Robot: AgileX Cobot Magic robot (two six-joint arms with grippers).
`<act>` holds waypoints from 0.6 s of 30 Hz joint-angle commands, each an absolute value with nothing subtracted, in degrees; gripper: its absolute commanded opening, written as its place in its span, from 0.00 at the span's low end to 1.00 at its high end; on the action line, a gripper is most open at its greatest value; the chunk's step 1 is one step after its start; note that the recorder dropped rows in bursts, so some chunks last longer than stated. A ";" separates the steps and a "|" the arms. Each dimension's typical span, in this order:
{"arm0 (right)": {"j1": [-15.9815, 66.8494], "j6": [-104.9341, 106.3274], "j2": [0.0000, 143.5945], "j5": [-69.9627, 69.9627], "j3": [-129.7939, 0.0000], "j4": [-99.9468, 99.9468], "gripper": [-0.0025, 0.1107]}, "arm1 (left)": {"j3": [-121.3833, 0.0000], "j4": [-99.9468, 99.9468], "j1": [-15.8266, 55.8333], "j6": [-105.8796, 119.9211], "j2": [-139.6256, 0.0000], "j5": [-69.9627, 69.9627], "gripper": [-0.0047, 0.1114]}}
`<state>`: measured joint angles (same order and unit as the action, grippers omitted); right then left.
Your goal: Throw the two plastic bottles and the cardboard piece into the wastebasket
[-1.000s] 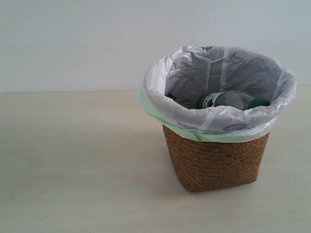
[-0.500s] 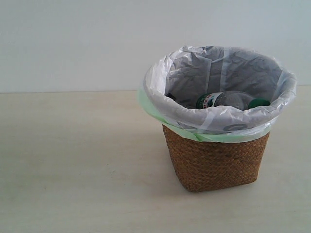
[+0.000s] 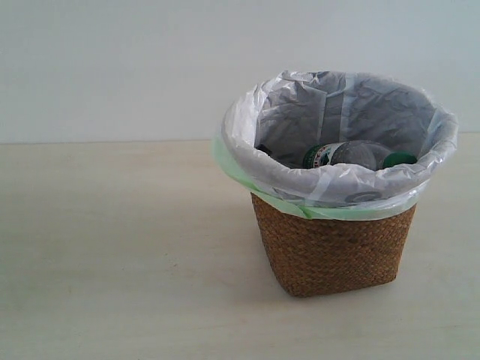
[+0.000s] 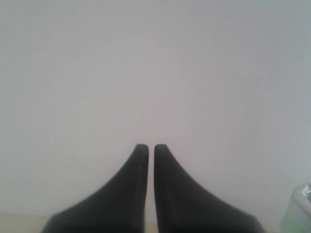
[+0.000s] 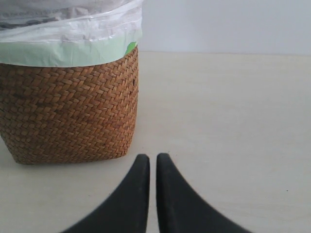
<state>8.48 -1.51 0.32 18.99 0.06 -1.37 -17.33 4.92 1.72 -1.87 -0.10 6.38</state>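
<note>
On my right wrist feed the right gripper [image 5: 152, 156] sits low over the table [image 5: 218, 121], its 2 black fingers drawn together with only a sliver between them and nothing held. The wastebasket [image 5: 68, 116] stands just ahead of it and off to one side, near but not touching, woven brown wall facing the camera. Its white plastic liner [image 5: 73, 29], with a pale green edge, is folded down over the rim. The left gripper [image 4: 151, 146] reads the same way, fingers pressed nearly together and empty. It points at the bare wall [image 4: 155, 73], with only a blurred corner of the liner at the edge of that feed, so the wastebasket lies well off to its side. From the exterior camera neither gripper shows. Inside the wastebasket I can see 1 clear bottle [image 3: 346, 154] lying on its side, green-and-white label toward the middle and green cap [image 3: 400, 158] against the liner on the far-right side. A small dark shape [image 3: 262, 149] sits low on the opposite side of the wastebasket; I cannot tell what it is. The liner's near rim hides whatever else lies deeper in.
</note>
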 commanded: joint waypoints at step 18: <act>8.55 -1.31 0.00 18.55 0.00 -1.83 0.04 | 0.00 -0.97 -1.07 -3.10 0.00 3.29 0.07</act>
<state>8.48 -1.51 0.32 18.99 0.06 -1.37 -0.29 0.00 -0.88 -2.53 -0.10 2.98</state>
